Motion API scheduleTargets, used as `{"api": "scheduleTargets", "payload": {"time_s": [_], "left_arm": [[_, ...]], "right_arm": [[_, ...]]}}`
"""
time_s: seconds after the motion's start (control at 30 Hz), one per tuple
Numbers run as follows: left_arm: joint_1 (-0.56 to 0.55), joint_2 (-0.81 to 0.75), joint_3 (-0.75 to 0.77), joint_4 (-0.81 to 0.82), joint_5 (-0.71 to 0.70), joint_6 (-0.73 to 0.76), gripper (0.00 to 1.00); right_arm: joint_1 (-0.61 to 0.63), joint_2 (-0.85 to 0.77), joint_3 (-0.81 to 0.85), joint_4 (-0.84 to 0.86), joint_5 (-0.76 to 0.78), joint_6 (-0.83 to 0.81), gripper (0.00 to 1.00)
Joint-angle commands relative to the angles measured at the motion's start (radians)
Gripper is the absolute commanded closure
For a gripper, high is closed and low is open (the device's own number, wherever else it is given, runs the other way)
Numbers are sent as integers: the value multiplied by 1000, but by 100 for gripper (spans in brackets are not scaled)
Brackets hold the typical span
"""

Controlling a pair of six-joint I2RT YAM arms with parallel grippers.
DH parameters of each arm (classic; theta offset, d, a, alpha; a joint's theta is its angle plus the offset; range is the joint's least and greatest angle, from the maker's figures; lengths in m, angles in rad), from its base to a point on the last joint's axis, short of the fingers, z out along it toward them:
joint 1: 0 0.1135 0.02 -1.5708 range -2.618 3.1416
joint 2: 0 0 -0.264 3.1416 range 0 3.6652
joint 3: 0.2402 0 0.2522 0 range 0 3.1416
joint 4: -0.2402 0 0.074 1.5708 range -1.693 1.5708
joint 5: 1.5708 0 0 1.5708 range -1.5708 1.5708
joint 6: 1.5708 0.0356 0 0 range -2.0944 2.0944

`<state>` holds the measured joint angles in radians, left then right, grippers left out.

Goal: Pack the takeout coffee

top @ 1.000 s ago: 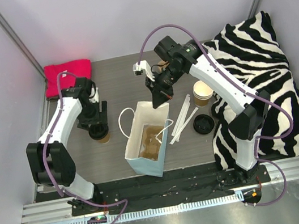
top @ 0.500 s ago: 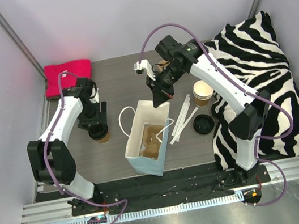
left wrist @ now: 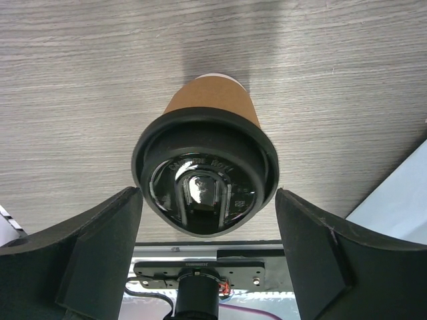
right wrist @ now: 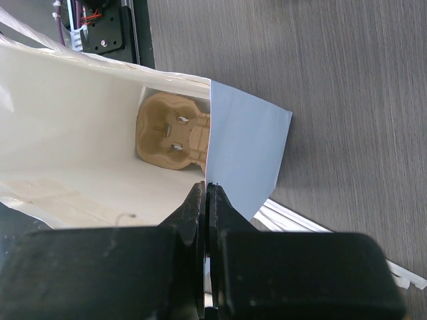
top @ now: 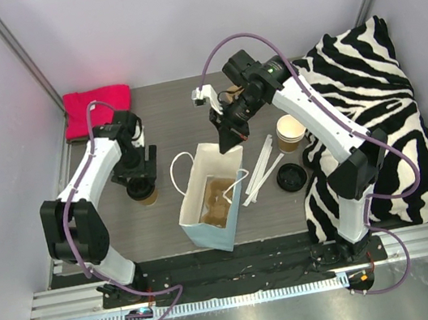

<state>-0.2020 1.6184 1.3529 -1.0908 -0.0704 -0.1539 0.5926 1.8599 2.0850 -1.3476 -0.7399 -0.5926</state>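
The takeout coffee (top: 146,193), a tan paper cup with a black lid, stands upright on the table left of the bag. My left gripper (top: 141,185) hangs right over it. In the left wrist view the lid (left wrist: 207,173) sits between the spread fingers (left wrist: 100,247) of the left gripper (left wrist: 208,195), which is open. The light blue paper bag (top: 209,230) stands open at the table's middle, with the brown pulp carrier (top: 216,199) on its floor. My right gripper (top: 232,142) is shut on the bag's far rim. The right wrist view shows the right gripper (right wrist: 206,188) pinching the bag's wall (right wrist: 247,153) above the carrier (right wrist: 170,137).
Right of the bag lie white sticks (top: 260,167), a loose black lid (top: 291,177) and an open paper cup (top: 290,132). A zebra-striped cloth (top: 377,100) covers the right side. A red cloth (top: 97,110) lies at the back left.
The left gripper has opened a little wider over the cup. The right gripper and the bag have stayed where they were.
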Motion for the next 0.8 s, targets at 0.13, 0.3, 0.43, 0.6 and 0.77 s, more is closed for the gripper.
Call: {"api": "scheduleTargets", "payload": {"time_s": [0.13, 0.3, 0.43, 0.6, 0.77], "left_arm": [[-4, -61, 9, 12, -32, -1, 12], [-2, -60, 2, 11, -28, 1, 11], [-4, -43, -1, 12, -19, 1, 11], [-4, -23, -8, 16, -9, -1, 11], [-4, -20, -24, 23, 3, -3, 13]], "right_arm": [[-4, -11, 10, 22, -38, -7, 99], [-4, -5, 14, 25, -44, -4, 99], [-4, -5, 18, 25, -41, -4, 99], [-4, -10, 15, 21, -36, -7, 99], [-4, -10, 12, 21, -33, -12, 99]]}}
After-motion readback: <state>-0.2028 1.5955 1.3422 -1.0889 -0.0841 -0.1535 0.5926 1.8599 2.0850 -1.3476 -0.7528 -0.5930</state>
